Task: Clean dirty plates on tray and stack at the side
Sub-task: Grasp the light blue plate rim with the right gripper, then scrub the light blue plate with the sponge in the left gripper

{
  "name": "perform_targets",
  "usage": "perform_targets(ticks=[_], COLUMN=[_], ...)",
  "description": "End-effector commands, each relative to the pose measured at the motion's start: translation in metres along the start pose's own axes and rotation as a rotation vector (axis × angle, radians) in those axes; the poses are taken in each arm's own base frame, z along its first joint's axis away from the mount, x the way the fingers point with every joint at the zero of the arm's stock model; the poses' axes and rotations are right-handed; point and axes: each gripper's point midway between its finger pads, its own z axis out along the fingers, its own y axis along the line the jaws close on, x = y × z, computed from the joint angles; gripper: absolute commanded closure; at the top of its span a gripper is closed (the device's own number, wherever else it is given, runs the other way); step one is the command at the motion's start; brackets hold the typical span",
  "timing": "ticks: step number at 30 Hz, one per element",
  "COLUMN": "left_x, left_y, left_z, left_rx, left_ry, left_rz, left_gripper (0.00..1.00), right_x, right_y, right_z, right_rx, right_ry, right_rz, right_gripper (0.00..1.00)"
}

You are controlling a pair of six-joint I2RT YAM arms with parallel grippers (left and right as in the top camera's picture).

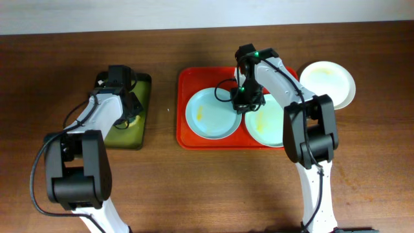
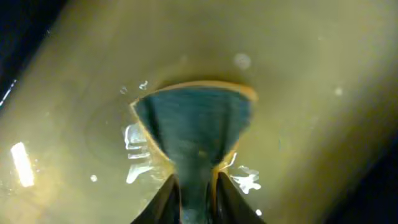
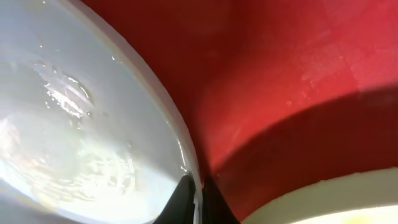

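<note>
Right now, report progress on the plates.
Done: cream plate beside the red tray. In hand: right jaws pinch the left blue plate's rim; left jaws hold a sponge in the green tray. To do: both blue plates, smeared, on the tray.

White arms (image 1: pixel 97 111) with black joints and bases, thin black cables (image 1: pixel 222 87) alongside; dark, seemingly tapered fingers (image 3: pixel 180 200); green light (image 1: pixel 255 54).

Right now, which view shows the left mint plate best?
Overhead: the whole left mint plate on the red tray. Right wrist shows only part of it, its rim pinched by the right gripper. Left wrist shows none of it.
</note>
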Motion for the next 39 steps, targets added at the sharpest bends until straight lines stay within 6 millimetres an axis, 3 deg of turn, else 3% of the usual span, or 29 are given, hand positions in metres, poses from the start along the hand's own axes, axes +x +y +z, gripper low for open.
perform_targets(ticks=[1,4,6,7,8,9,10,11,12,15,20,24,28,30,34,39], left_x=[-0.008,-0.04,-0.04,-0.034,-0.026,-0.014,-0.001,0.008,0.013,0.041,0.086,0.094,0.096,0.097,0.1,0.117], left_y=[-0.002,-0.006,-0.022,-0.029,-0.035,-0.044,-0.055,-0.061,-0.065,-0.088,-0.134,-0.148,-0.147,-0.146,-0.146,-0.162], left_z=[-0.011,-0.074,-0.114,-0.127,-0.132,-0.134,-0.136,-0.138,-0.139,-0.14,-0.125,-0.123,-0.123,-0.123,-0.124,-0.131], left_rx=[0.01,0.054,0.192,0.259,0.304,0.361,0.408,0.413,0.416,0.428,0.45,0.469,0.465,0.461,0.459,0.482], left_ry=[-0.009,-0.079,-0.085,-0.064,-0.027,0.03,0.081,0.103,0.108,0.134,0.184,0.177,0.184,0.189,0.197,0.192], left_rz=[0.021,0.004,0.004,0.009,0.014,0.024,0.04,0.061,0.085,0.176,0.295,0.328,0.329,0.329,0.335,0.391], left_gripper=[1.0,1.0,1.0,1.0,1.0,1.0,1.0,1.0,1.0,1.0,1.0,1.0,1.0,1.0,1.0,1.0], right_x=[0.03,0.03,0.029,0.029,0.029,0.028,0.027,0.025,0.025,0.024,0.025,0.028,0.018,0.016,0.016,0.014], right_y=[-0.016,-0.016,-0.015,-0.013,-0.012,-0.012,-0.012,-0.011,-0.011,-0.011,-0.011,-0.008,0.002,-0.001,0.001,0.008], right_z=[0.062,0.062,0.063,0.063,0.063,0.063,0.063,0.063,0.063,0.064,0.063,0.056,0.019,0.011,0.011,0.012], right_rx=[0.078,0.078,0.072,0.061,0.058,0.058,0.056,0.052,0.054,0.054,0.055,0.045,0.033,0.056,0.06,0.058], right_ry=[0.151,0.151,0.147,0.146,0.145,0.143,0.138,0.129,0.127,0.124,0.129,0.134,0.044,0.02,0.018,0.005], right_rz=[0.045,0.045,0.045,0.045,0.045,0.051,0.051,0.065,0.085,0.107,0.108,0.101,0.08,0.075,0.065,0.048], right_gripper=[0.96,0.91,0.78,0.59,0.53,0.52,0.58,0.83,0.96,0.96,0.96,0.96,0.96,0.96,0.96,0.96])
